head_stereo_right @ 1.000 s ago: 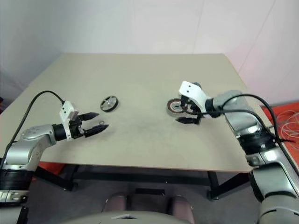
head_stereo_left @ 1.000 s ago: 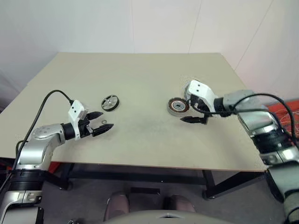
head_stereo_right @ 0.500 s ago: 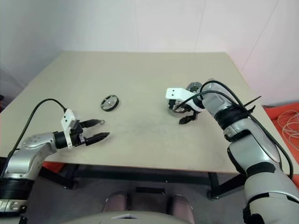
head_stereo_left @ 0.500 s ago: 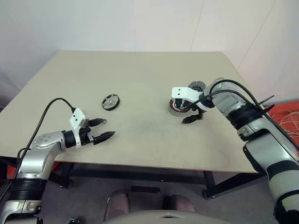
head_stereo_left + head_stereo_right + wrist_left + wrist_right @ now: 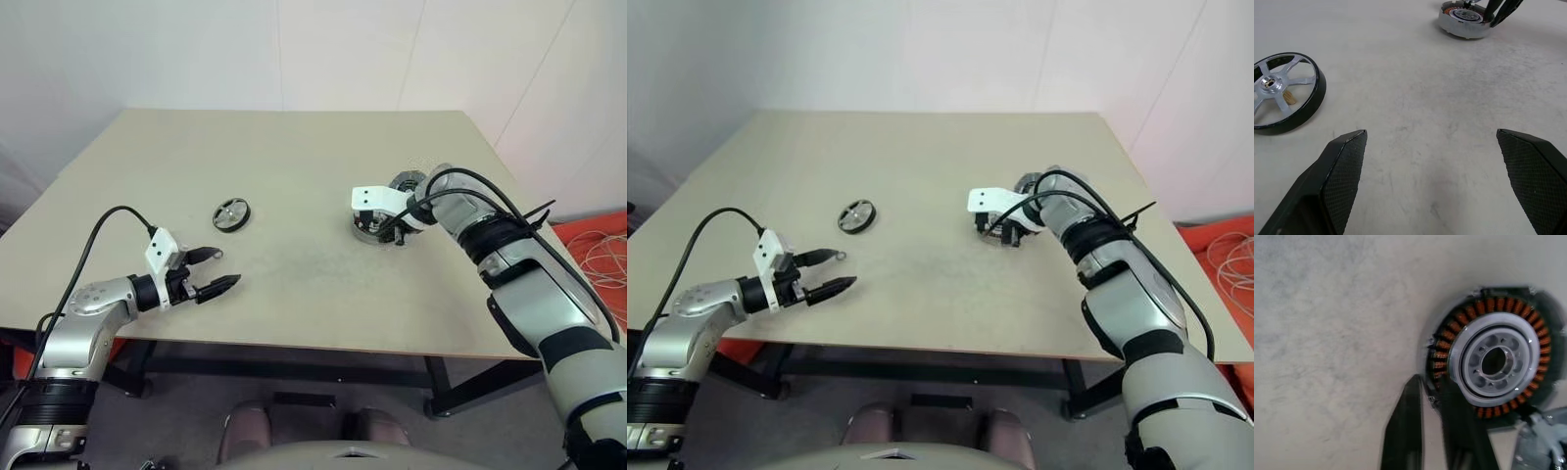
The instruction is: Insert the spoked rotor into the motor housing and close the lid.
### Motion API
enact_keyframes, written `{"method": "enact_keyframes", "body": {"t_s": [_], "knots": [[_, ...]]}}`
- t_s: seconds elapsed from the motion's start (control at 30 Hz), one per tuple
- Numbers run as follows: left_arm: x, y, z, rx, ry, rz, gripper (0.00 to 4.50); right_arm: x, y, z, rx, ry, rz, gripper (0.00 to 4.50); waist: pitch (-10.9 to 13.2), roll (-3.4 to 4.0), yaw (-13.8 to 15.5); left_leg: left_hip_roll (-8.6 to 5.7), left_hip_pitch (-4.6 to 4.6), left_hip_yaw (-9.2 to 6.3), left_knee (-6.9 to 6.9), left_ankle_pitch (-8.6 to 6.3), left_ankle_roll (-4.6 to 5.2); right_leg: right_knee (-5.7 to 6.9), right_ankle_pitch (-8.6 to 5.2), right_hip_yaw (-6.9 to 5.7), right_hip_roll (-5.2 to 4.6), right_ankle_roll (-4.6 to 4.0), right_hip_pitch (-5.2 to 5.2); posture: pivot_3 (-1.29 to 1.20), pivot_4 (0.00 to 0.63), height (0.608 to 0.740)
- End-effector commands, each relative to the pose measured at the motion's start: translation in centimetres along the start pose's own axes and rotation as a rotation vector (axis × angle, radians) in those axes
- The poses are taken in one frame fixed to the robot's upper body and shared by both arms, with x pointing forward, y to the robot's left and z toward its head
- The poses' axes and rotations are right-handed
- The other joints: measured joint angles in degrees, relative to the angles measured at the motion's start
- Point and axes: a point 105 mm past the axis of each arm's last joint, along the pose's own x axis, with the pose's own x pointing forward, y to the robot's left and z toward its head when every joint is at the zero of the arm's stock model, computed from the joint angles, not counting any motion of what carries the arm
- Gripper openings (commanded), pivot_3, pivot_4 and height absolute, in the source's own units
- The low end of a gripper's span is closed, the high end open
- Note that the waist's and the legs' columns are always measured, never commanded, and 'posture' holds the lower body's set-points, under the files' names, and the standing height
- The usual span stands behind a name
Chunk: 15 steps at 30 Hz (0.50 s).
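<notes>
Nothing assembled yet, by our reading. The rotor (image 5: pixel 231 213) lies flat on the desk (image 5: pixel 294 157) well to the left of the housing (image 5: pixel 373 226), not inserted. The housing sits open, coils showing in the right wrist view, its centre bore empty. The lid (image 5: pixel 409 182) lies just behind the housing, partly hidden by the right arm — not yet fitted.

Right hand (image 5: pixel 1431 396): pointed steeply down at the housing's near edge, fingers nearly closed. In the right wrist view one finger appears to sit outside the coil ring and the other over it, so we judge it a pinch on the housing's rim; whether the grip is firm we cannot tell.

Left hand (image 5: pixel 213 271): fingers spread wide, nothing between them, hovering near the desk's front edge, on the near side of the rotor and far left of the housing. The left wrist view shows bare desk between the fingers (image 5: pixel 1334 181), the rotor off to one side.

Left to do, as we judge it: pick up the rotor, carry it across to the housing, seat it in the bore, then set the lid on top.

Around the housing: a loose cable from the right arm loops above the lid. The right arm itself crowds the housing and lid — it would stand in the way of any approach from the left. We see nothing else on the desk between rotor and housing.
</notes>
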Motion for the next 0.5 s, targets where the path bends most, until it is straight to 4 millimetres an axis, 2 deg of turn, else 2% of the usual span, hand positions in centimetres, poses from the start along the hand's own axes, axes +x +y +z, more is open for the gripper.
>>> {"method": "enact_keyframes", "body": {"t_s": [0.03, 0.3, 0.5], "knots": [[0.0, 0.2, 1.3, 0.046, -0.043, 0.009, 4.5, 0.0, -0.4, 0.3, -0.025, 0.007, -0.02, 0.01, 0.0, 0.0, -0.1, 0.0, -0.01, 0.0, 0.0, 0.0, 0.0, 0.02, 0.0, 0.01, 0.0, 0.0, -0.03, 0.0, 0.0, 0.74], [-0.3, 0.4, 1.0, 0.042, -0.034, 0.017, 4.5, -0.6, -0.9, 1.5, -0.048, -0.006, -0.032, 0.01, 0.0, -0.01, 0.0, -0.01, 0.01, 0.02, 0.04, 0.02, -0.03, 0.13, 0.0, 0.05, 0.0, 0.0, -0.05, 0.0, 0.0, 0.74], [-0.7, 0.8, 1.0, 0.046, -0.028, 0.032, 4.5, -2.3, -1.1, 3.8, -0.124, -0.06, -0.048, 0.01, 0.1, 0.0, -0.1, -0.01, -0.19, 0.02, 0.03, 0.02, -0.03, 0.15, -0.01, 0.05, 0.01, -0.03, -0.27, 0.0, 0.0, 0.74]]}}
